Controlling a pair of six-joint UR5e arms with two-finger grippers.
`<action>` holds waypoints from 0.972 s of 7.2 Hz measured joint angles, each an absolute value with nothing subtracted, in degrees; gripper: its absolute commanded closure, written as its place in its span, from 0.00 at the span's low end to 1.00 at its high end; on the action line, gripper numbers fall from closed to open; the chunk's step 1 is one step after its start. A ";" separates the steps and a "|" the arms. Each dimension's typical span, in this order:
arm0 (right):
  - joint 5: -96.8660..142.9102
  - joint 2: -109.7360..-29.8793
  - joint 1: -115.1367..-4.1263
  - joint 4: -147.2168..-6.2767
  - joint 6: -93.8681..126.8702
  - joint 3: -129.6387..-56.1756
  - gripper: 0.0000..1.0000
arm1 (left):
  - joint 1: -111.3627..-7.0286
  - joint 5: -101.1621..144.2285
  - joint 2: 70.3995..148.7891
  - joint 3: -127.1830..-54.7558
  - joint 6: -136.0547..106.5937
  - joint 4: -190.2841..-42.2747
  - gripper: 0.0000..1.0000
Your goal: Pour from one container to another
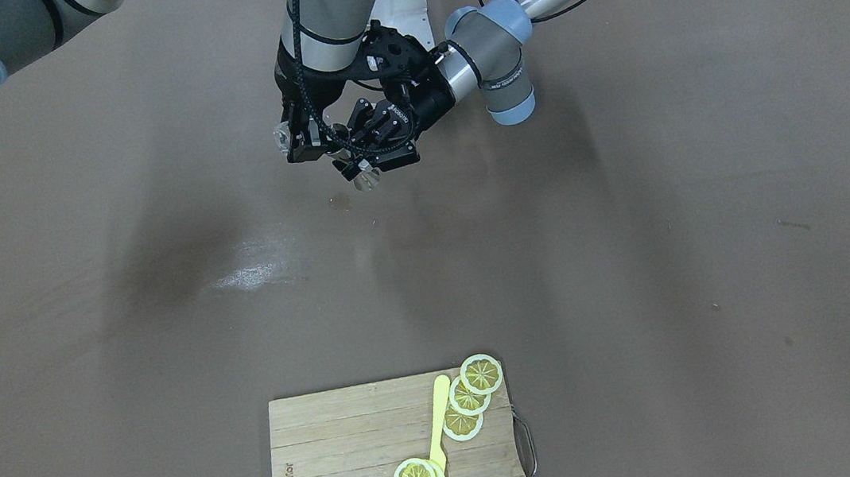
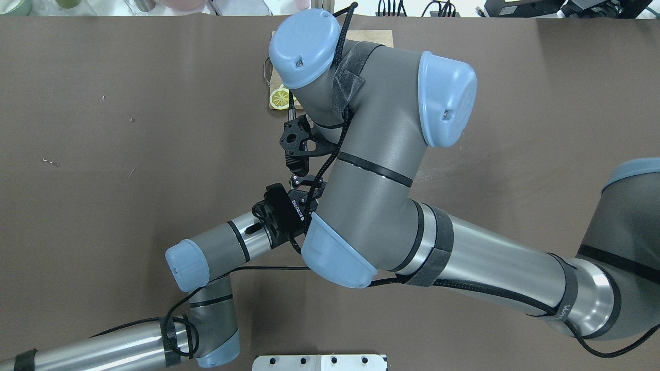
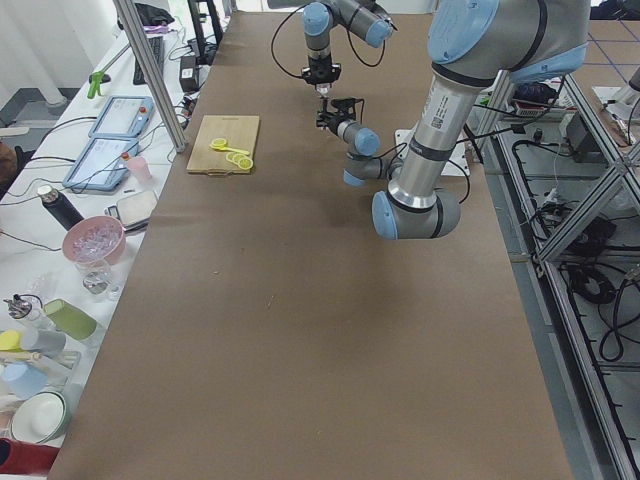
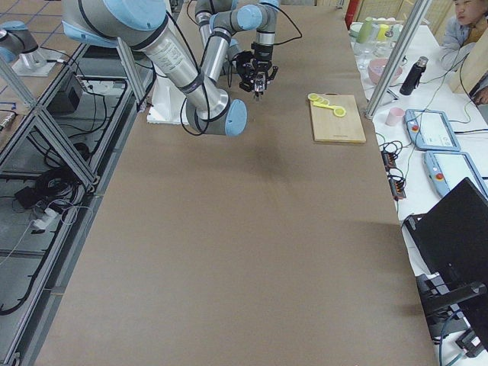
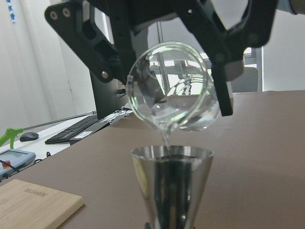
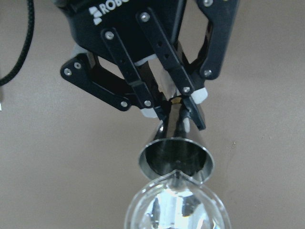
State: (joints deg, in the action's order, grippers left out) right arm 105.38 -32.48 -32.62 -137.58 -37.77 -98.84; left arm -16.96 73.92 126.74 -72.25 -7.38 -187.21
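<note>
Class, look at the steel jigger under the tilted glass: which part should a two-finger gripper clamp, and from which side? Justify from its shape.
Clamp the jigger at its narrow waist, coming in from the side, as the left gripper does. The cones flare above and below, so the grip cannot slip along it, and the upright mouth is left clear for the glass cup pouring from above.

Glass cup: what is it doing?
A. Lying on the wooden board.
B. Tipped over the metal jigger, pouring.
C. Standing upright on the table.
B: the glass cup is tilted above the jigger, and a thin stream runs from its rim into the jigger's mouth.
</note>
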 measured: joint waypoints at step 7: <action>107.22 -32.92 -33.51 -137.45 -38.05 -102.90 1.00 | -16.96 73.82 126.74 -72.25 -7.38 -187.21 1.00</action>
